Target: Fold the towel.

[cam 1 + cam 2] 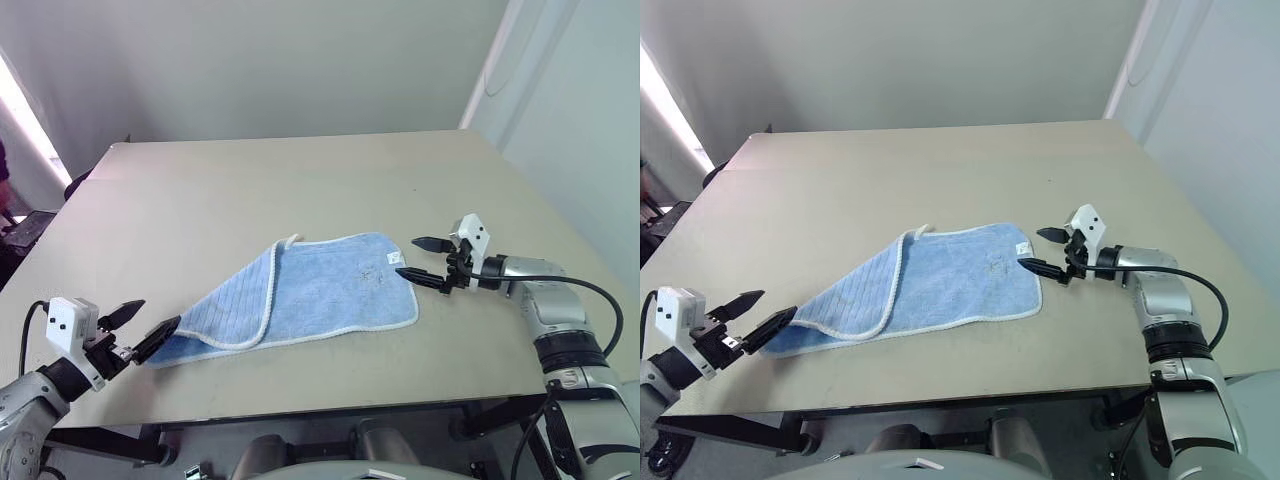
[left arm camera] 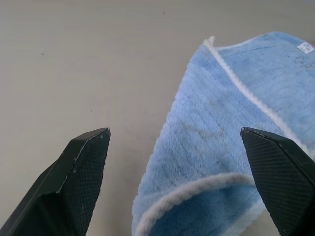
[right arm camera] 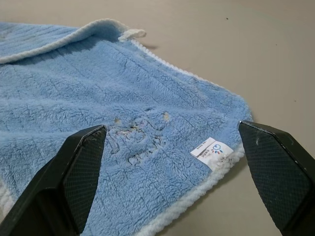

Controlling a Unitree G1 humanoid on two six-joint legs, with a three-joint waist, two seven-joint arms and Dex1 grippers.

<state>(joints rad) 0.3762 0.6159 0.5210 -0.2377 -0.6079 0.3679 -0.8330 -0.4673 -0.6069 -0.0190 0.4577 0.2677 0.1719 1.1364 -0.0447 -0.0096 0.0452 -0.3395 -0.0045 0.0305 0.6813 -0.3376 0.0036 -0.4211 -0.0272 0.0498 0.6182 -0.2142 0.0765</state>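
Left hand (image 1: 140, 325) spread wide, empty, at the towel's (image 1: 330, 295) near-left corner. Towel lies on the counter (image 1: 250, 190), toward its near edge; its left part is already turned over diagonally, ribbed underside up, loop (image 1: 292, 239) at the far edge, tag (image 1: 393, 258) at the far-right corner. Right hand (image 1: 422, 258) wide, empty, just off that corner. Judged: one partial fold made; squaring and further folding remain.

Our right arm is a silver-grey jointed metal tube with a looping black cable (image 1: 600, 295) and a small white box-shaped camera housing (image 1: 470, 235) at the wrist. Our left wrist carries a matching white housing (image 1: 70, 322). Both grippers have black, pointed, cross-hatched fingers (image 3: 78, 167).
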